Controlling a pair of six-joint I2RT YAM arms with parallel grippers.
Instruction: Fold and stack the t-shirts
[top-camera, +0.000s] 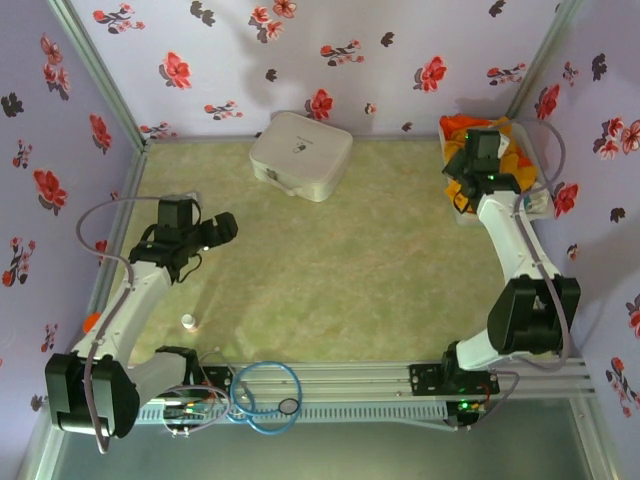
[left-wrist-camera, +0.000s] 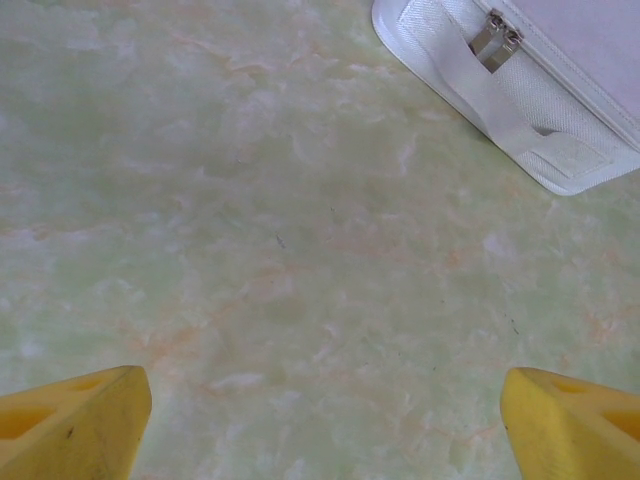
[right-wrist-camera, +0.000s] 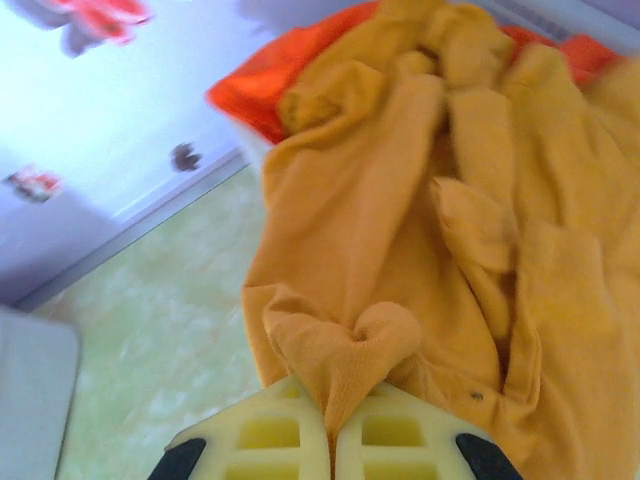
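Right gripper (right-wrist-camera: 330, 425) is pinching shut on a raised fold of the golden yellow-orange t-shirt (right-wrist-camera: 400, 200). That shirt is lying crumpled over the red-orange t-shirt (right-wrist-camera: 265, 80), both spilling from a pale container (top-camera: 538, 200) at the table's far right corner. Left gripper (left-wrist-camera: 320, 430) is hovering with its yellow fingers (left-wrist-camera: 75, 425) spread wide above the bare green table (left-wrist-camera: 250, 250), with the white case (left-wrist-camera: 520, 90) sitting just beyond, untouched.

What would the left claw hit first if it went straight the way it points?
Likely the table; the open left claw tilts down at it, with the case off to the right.
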